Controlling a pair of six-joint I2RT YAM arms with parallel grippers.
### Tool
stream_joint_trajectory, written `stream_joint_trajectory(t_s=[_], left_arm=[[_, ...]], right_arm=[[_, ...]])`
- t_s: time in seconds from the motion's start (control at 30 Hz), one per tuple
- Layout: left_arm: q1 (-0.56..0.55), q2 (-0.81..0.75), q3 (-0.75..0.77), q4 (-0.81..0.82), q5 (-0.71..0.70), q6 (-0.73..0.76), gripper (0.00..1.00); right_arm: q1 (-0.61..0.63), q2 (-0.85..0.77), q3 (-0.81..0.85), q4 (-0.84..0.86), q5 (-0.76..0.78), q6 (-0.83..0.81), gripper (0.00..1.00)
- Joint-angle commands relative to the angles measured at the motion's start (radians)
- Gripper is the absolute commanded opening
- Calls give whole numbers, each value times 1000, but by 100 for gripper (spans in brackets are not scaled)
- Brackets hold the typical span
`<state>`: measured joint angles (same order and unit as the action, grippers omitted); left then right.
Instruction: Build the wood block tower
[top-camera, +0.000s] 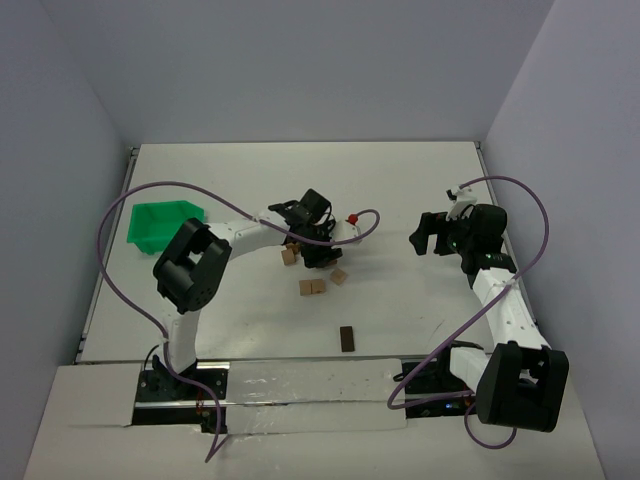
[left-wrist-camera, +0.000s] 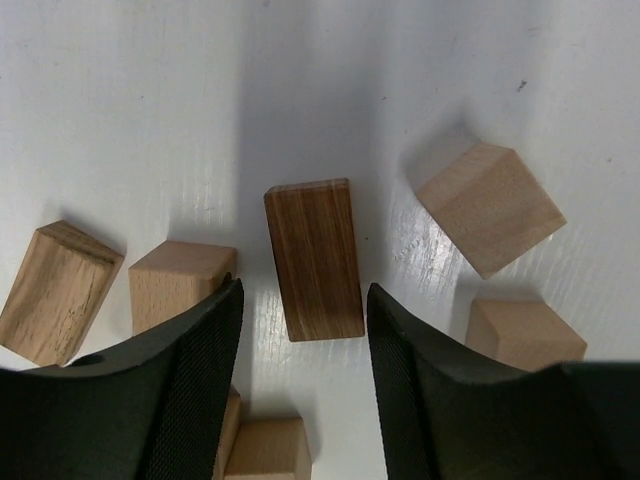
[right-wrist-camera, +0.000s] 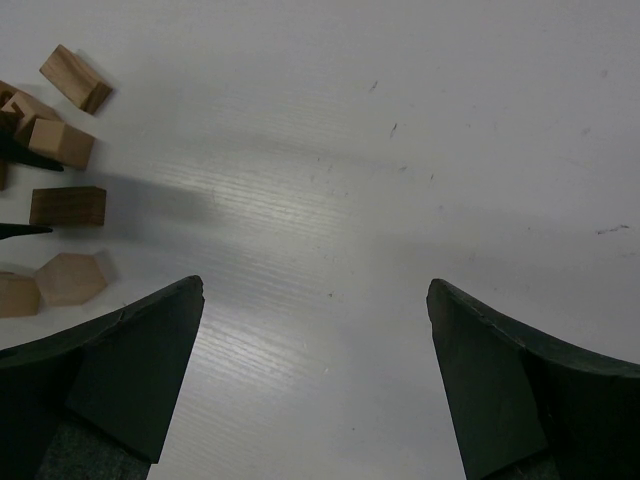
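While both arms are working over the white table, the left arm is reaching toward centre and the right arm is hanging over the right side. At far left the green bin is sitting well apart from the blocks.

Low over the pile, the left gripper is hovering with jaws partly apart, straddling the near end of a darker brown block. Table is showing at the left pad. The right pad is very near, can't tell if touching. Nothing is being gripped.

Off to the right, the right gripper is hanging released, jaws wide, nothing between them.

All wood blocks are lying loose on the table around the left gripper. A tan pair is lying side by side, touching, and a dark block is lying alone nearer the bases.

A small red object is sitting beside the purple cable.
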<state>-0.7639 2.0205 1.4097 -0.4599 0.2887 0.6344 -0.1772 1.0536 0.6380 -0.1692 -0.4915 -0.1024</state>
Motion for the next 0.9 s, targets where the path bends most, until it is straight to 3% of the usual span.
stream_joint_trajectory(t_s=[0.0, 0.37, 0.87], left_arm=[[3, 13, 21, 41, 3, 9, 53], [2, -64, -36, 80, -5, -6, 24], [12, -390, -103, -113, 43, -11, 7]], right_arm=[[-5, -7, 49, 10, -5, -14, 100], [-5, -15, 46, 11, -2, -16, 100], [-6, -42, 51, -16, -33, -41, 100]])
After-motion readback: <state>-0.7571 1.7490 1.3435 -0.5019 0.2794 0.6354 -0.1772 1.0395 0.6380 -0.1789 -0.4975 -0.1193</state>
